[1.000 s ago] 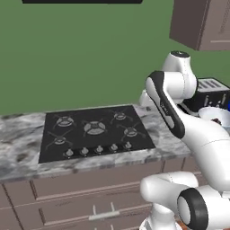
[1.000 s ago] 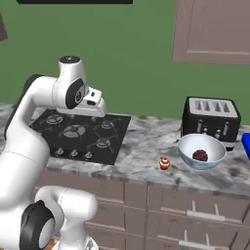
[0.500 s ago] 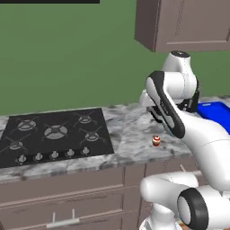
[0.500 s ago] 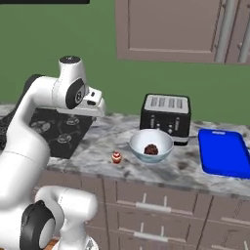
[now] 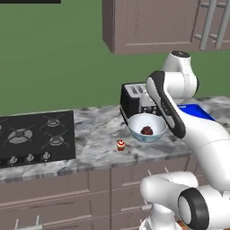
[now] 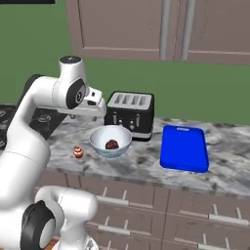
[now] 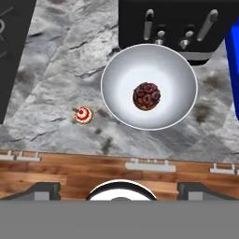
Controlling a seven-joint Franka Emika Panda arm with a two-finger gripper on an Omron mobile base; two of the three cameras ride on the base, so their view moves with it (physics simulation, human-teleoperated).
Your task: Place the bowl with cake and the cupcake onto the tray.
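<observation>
Jaws spread wide and holding nothing, the gripper (image 6: 97, 105) hangs high above the marbled counter (image 7: 56, 65), the hand camera looking straight down. In that view the bowl with cake (image 7: 149, 87) sits just above centre, at about one o'clock from the middle of the picture, the dark reddish lump resting on the bowl's floor. The cupcake (image 7: 83, 115) stands apart from the bowl at roughly its eight o'clock, on bare stone near the counter's front edge. A black toaster (image 7: 177, 21) lies just beyond the bowl at twelve o'clock, very close to its rim, and the tray (image 7: 232, 56) shows as a blue strip at three o'clock, well clear of the bowl. From the right base camera the same line-up reads cupcake (image 6: 78, 153), bowl (image 6: 111, 141), toaster (image 6: 130, 114), tray (image 6: 184, 148), with nothing yet on the tray. The step in hand looks like the approach to the first pick. A clean grasp on the bowl likely means straddling its rim on the side away from the toaster, one finger inside and one outside, and lifting level so the cake does not roll.
</observation>
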